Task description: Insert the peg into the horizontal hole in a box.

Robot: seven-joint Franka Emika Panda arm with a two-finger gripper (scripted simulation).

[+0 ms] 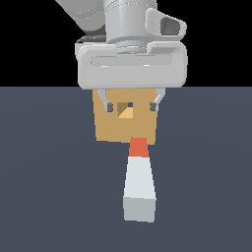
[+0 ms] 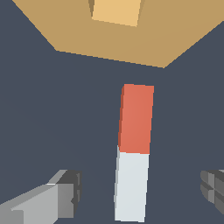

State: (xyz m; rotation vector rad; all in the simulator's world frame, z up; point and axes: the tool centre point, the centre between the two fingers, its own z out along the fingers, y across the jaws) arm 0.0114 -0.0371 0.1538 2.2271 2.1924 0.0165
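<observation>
The peg [image 1: 139, 177] lies flat on the dark floor, its red-orange end pointing at the box [image 1: 113, 128] and its pale end toward the exterior camera. The tan box stands behind it, with the square hole [image 1: 125, 109] at the middle of its face. My gripper [image 1: 131, 105] is open and empty, hanging above the peg's red end; in the exterior view its fingertips overlap the box face on either side of the hole. In the wrist view the peg [image 2: 133, 148] lies between the two spread fingers [image 2: 65, 194], clear of both. The box [image 2: 113, 43] and hole [image 2: 117, 11] lie beyond its red end.
Flat dark grey-blue floor [image 1: 49, 197] lies all round the peg and box. My arm's grey hand body [image 1: 132, 59] hides the box's top edge in the exterior view. Nothing else is in view.
</observation>
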